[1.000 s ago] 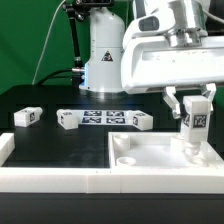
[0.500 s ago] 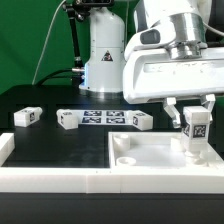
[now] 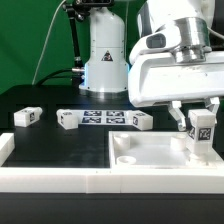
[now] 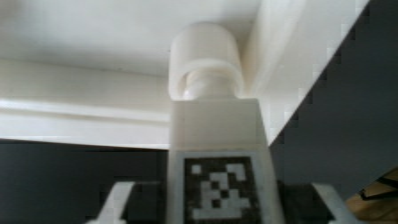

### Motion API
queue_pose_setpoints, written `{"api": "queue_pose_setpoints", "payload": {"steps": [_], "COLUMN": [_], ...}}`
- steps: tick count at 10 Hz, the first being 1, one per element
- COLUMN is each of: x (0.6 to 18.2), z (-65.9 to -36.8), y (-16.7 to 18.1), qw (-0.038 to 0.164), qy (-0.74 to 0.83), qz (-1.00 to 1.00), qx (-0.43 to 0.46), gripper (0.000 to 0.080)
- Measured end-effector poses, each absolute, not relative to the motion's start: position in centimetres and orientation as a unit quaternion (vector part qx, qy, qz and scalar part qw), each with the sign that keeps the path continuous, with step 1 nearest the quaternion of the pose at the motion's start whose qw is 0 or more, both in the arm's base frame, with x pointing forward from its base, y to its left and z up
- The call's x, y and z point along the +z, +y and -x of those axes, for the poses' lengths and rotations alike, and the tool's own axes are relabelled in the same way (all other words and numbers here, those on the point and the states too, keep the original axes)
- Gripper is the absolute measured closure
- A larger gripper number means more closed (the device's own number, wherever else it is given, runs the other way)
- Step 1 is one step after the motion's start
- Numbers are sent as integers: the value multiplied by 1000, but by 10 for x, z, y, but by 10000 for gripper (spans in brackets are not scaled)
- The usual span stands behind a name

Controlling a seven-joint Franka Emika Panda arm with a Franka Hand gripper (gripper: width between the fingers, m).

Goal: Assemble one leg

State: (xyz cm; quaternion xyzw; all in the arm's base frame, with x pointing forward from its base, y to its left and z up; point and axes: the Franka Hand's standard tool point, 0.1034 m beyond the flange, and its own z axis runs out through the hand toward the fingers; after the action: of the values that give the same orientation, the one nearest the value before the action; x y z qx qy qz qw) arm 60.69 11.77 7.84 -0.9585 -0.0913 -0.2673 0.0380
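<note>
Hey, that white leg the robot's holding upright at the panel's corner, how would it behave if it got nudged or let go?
Probably rigid: the leg shows no bend between the shut jaws. Likely to stay standing if released, though it is tall and narrow, since its peg sits in the corner socket of the panel. Its flat faces suggest it would slide rather than roll.

free: table beside panel | blocked: leg upright at panel corner, loose legs beyond
</note>
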Motion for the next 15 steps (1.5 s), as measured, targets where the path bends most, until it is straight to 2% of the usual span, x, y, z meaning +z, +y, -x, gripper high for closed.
{"api": "queue_pose_setpoints", "payload": {"steps": [2, 7, 8, 9, 10, 11, 15], "x": [73, 72, 72, 72, 72, 72, 72], "z": [-606, -608, -608, -608, -608, -608, -608], "y": [117, 117, 117, 117, 117, 117, 117], "qw": [37, 35, 35, 35, 35, 35, 35], "qy": [-90, -89, -89, -89, -89, -89, -89], "qz": [959, 954, 954, 954, 954, 954, 954], "qx": [-268, -283, -283, -283, -283, -283, -283], "gripper": [509, 493, 316, 205, 205, 159, 150]}}
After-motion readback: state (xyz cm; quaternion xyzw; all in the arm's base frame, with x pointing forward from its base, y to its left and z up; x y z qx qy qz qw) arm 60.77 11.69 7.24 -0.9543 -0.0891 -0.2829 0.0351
